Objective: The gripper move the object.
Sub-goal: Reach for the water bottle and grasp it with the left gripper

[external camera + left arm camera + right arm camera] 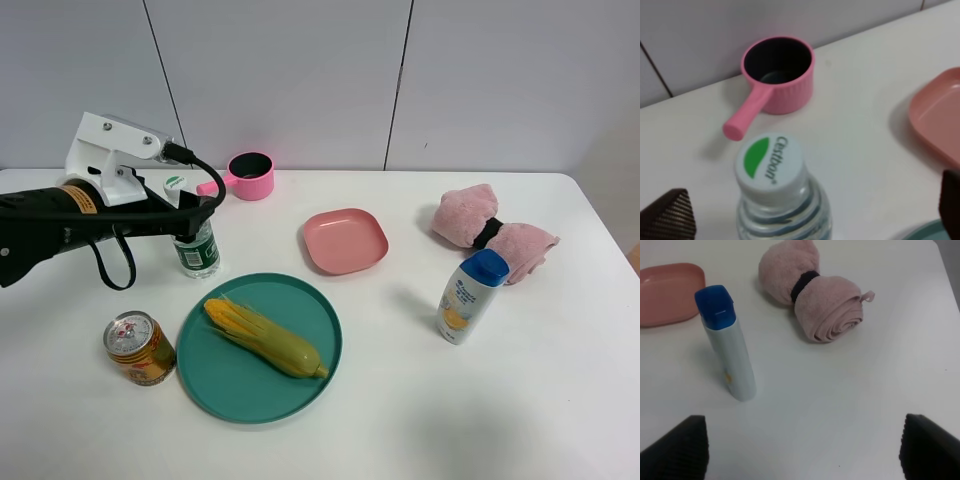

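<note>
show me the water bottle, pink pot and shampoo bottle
water bottle [771,162], left wrist view, its cap
pink pot [252,188], exterior high view, its front wall
shampoo bottle [732,365], right wrist view, its white body

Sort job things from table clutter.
Job: small clear plastic water bottle; left gripper, jaws open.
Lying about: pink handled cup, pink square plate, teal round plate, corn cob, red drink can, white blue-capped shampoo bottle, rolled pink towel.

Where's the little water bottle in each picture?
Exterior high: the water bottle stands left of centre, between the pink saucepan and the green plate.
Left wrist: water bottle close up, nearer than the pink saucepan.
Right wrist: not in it.
Shared landmark: the pink plate, in all three.
</note>
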You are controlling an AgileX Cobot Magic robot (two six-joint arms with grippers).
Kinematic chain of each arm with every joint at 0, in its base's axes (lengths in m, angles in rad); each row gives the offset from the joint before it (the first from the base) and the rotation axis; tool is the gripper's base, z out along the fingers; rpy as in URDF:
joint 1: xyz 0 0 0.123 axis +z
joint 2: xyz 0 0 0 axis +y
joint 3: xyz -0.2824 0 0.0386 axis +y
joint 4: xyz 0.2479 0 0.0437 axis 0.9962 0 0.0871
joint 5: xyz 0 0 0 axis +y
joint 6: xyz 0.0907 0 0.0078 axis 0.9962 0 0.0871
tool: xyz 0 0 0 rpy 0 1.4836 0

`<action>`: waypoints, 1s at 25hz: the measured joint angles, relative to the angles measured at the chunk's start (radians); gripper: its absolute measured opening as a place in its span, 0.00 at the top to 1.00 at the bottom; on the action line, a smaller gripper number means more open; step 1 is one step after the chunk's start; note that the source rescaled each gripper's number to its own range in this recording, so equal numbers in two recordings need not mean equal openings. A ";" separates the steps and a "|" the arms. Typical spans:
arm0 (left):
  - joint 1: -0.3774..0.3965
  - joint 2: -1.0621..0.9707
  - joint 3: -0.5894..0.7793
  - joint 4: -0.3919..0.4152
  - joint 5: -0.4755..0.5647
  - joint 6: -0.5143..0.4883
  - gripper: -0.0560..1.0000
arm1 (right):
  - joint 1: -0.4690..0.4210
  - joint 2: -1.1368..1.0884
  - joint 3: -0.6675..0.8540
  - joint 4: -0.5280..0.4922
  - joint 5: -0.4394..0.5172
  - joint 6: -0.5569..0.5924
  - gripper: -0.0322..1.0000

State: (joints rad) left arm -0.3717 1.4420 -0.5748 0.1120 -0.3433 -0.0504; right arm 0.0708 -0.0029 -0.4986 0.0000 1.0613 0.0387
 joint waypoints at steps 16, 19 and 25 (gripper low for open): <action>0.122 0.210 0.102 0.188 -0.434 -0.132 0.01 | 0.000 0.000 0.000 0.000 0.000 0.000 0.00; 0.138 0.265 0.102 0.212 -0.495 -0.145 0.01 | 0.000 0.000 0.000 0.000 0.000 0.000 0.00; 0.139 0.372 0.102 0.218 -0.626 -0.145 0.01 | 0.000 0.000 0.000 0.000 0.000 0.000 0.00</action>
State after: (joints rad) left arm -0.2325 1.8143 -0.4730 0.3299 -0.9691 -0.1954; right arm 0.0708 -0.0029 -0.4986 0.0000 1.0613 0.0387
